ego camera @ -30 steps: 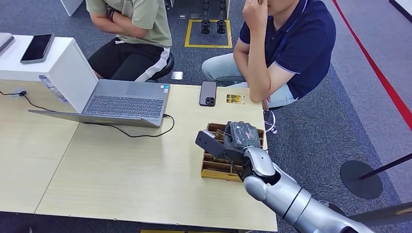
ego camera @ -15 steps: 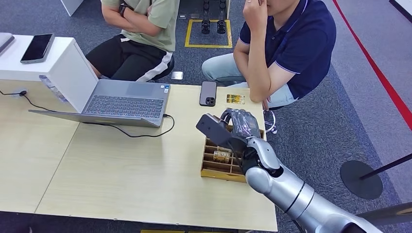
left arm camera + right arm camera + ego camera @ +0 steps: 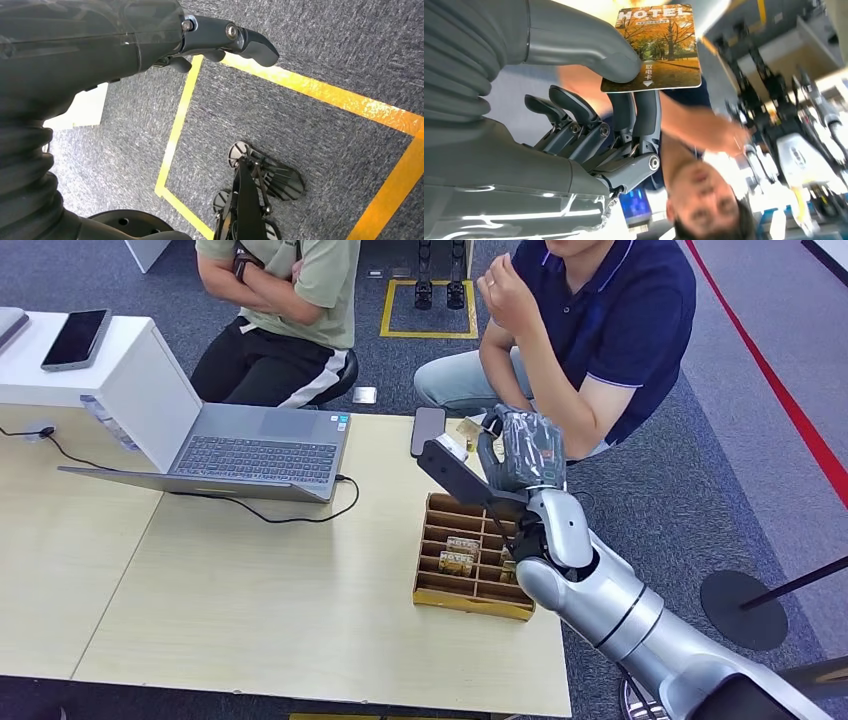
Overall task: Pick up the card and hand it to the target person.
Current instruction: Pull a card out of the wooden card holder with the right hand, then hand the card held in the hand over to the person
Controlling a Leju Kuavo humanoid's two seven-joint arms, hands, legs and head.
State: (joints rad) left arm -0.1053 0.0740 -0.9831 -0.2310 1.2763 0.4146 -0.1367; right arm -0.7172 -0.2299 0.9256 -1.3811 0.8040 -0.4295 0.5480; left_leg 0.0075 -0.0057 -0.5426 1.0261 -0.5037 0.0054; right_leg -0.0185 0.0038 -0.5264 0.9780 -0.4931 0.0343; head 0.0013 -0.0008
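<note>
Right hand raised above the table's far edge, at 12 o'clock from the tray. Card pinched between thumb and fingers in the right wrist view; printed face read "HOTEL" over an autumn tree scene. Remaining fingers curled below, clear of the card. In the head view, card visible at the fingertips. Hand held near the person in the navy shirt, seated at 1 o'clock from the tray, that person's own hand lifted to chest level.

Left hand hung over grey carpet with yellow floor tape; fingers extended, nothing in them.

Tray rested at the table's right side, several cards standing in its slots. Phone lay at 11 o'clock from the tray, partly covered by the right arm. Laptop open at 10 o'clock, cable trailing across the table. Second person in the green shirt seated beyond the laptop, arms folded.
</note>
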